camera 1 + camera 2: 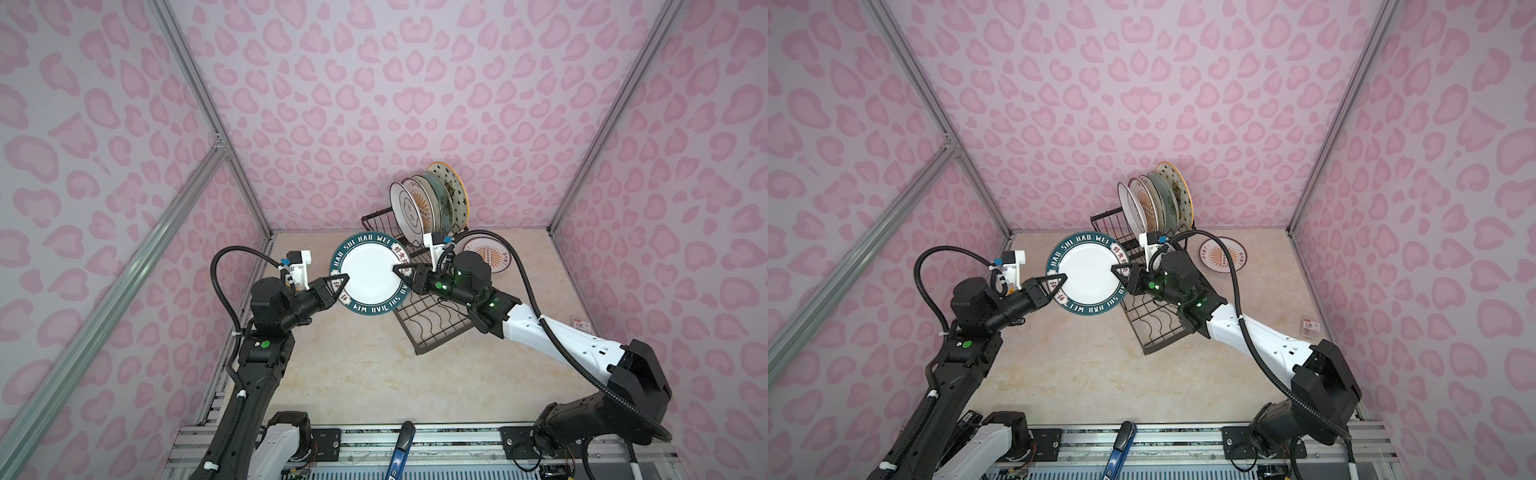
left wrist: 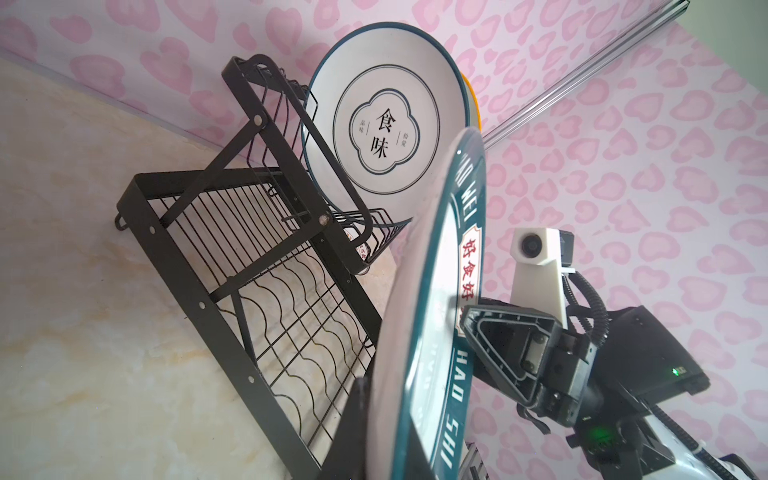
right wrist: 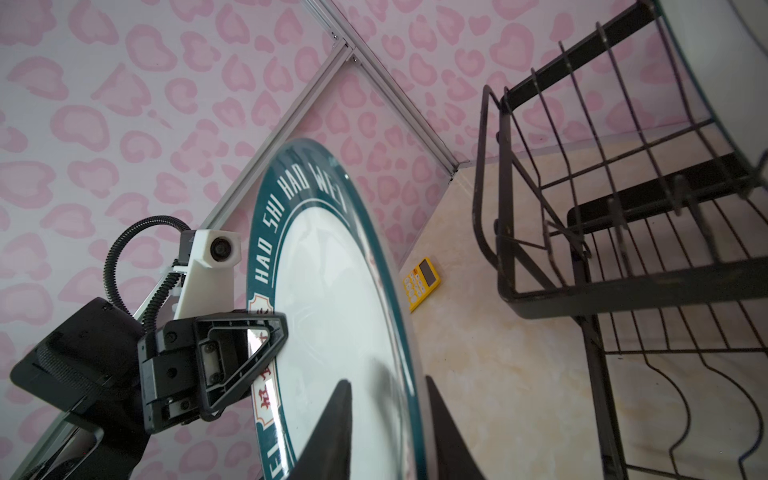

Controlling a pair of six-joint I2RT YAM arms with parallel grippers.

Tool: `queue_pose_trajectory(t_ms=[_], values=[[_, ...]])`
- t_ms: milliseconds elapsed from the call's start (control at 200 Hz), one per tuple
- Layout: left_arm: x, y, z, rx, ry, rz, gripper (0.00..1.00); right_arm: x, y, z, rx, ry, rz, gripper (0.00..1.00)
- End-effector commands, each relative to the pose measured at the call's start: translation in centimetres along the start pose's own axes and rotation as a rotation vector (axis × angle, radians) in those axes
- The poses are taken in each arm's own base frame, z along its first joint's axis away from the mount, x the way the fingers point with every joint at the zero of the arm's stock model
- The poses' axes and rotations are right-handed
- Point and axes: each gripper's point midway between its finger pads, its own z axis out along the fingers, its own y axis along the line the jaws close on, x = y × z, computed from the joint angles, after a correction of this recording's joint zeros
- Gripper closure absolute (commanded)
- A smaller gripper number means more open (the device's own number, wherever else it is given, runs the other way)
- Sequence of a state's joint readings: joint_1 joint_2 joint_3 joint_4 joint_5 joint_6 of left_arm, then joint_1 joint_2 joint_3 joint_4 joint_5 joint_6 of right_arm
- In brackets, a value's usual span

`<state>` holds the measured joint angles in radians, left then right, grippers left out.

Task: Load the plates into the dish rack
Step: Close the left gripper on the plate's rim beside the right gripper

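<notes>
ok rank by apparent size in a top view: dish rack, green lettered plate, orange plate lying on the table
dish rack
green lettered plate
orange plate, partly hidden; green one held nearer camera, so unsure

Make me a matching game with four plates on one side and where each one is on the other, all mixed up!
1 green-rimmed plate
2 starred plate
3 orange sun plate
4 black-ringed white plate

A flat on the table
B in the dish rack, far end of the row
C off the table, left end effector pinching its rim
D in the rack, end nearest the arms

Pairs: 1-C, 2-B, 3-A, 4-D
</notes>
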<state>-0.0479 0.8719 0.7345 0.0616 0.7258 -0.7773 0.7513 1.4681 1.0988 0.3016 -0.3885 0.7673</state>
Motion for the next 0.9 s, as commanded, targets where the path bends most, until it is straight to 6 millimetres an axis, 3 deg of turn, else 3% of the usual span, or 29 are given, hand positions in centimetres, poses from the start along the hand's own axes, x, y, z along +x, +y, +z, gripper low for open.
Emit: queue_pose_trajectory(t_ms=[0,65,160,290,345,585,695,895], values=[[-1.2,-1.6,-0.3,0.044,-0.045,0.057,0.97,0.4,1.8,0.3,-0.086,0.019,-0.008,0.73],[-1.2,-1.5,-0.3,0.038,-0.044,0.060,0.97,0.6,1.9,0.3,-0.096,0.027,-0.004,0.75],[-1.1,-1.5,-0.4,0.032,-0.043,0.066,0.97,0.7,2.2,0.3,-0.106,0.038,-0.004,0.88],[-1.1,-1.4,-0.4,0.027,-0.043,0.065,0.97,0.9,2.7,0.5,-0.130,0.062,-0.007,0.91],[-1.1,-1.4,-0.4,0.029,-0.041,0.065,0.97,0.8,3.1,0.5,-0.145,0.069,-0.009,1.00],[-0.9,-1.3,-0.6,0.005,-0.028,0.074,0.96,0.4,2.9,0.6,-0.145,0.066,-0.011,1.00],[-0.8,-1.2,-0.7,-0.007,-0.024,0.082,0.74,-0.2,2.7,0.4,-0.133,0.055,-0.017,1.00],[-0.8,-1.2,-0.6,-0.008,-0.014,0.088,0.45,-1.4,2.6,0.0,-0.091,0.035,-0.068,1.00]])
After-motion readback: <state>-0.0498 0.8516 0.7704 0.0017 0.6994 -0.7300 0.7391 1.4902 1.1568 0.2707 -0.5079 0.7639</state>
